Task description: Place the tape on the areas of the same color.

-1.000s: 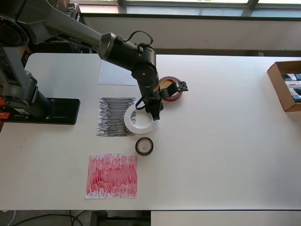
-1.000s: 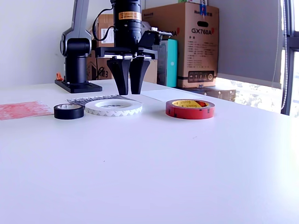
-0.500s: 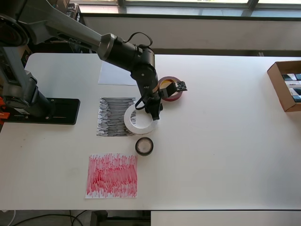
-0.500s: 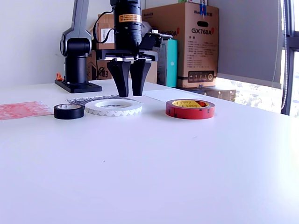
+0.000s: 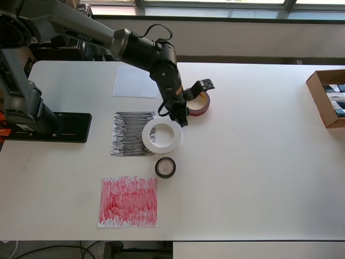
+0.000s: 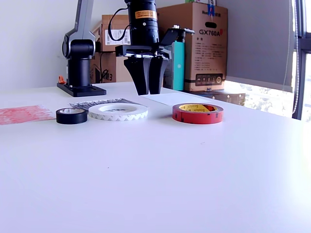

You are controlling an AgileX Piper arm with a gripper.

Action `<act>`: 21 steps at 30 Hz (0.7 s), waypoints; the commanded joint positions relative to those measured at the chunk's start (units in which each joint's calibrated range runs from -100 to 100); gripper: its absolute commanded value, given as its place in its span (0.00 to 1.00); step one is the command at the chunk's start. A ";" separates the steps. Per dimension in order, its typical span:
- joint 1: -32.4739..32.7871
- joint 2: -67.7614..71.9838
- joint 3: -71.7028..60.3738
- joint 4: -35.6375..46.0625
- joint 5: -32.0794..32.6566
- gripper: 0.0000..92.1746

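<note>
hand empty, fingers partly open, above worktop between white ring and red roll. white ring overlaps black sheet; black roll just beside.

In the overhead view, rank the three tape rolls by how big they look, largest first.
1. White tape ring, clearly the widest.
2. Red tape roll, partly hidden by the arm, though its visible arc looks mid-sized.
3. Black tape roll, the smallest.
All lie flat on the same table, so camera distance hardly skews this.
</note>
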 commanded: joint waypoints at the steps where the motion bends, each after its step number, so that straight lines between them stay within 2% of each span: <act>1: 1.17 0.88 -3.05 0.38 13.80 0.48; 4: 2.52 1.06 -5.87 0.38 19.37 0.48; 8: 4.33 1.16 -7.78 0.38 22.89 0.48; 21: 3.23 6.68 -11.50 0.47 27.06 0.48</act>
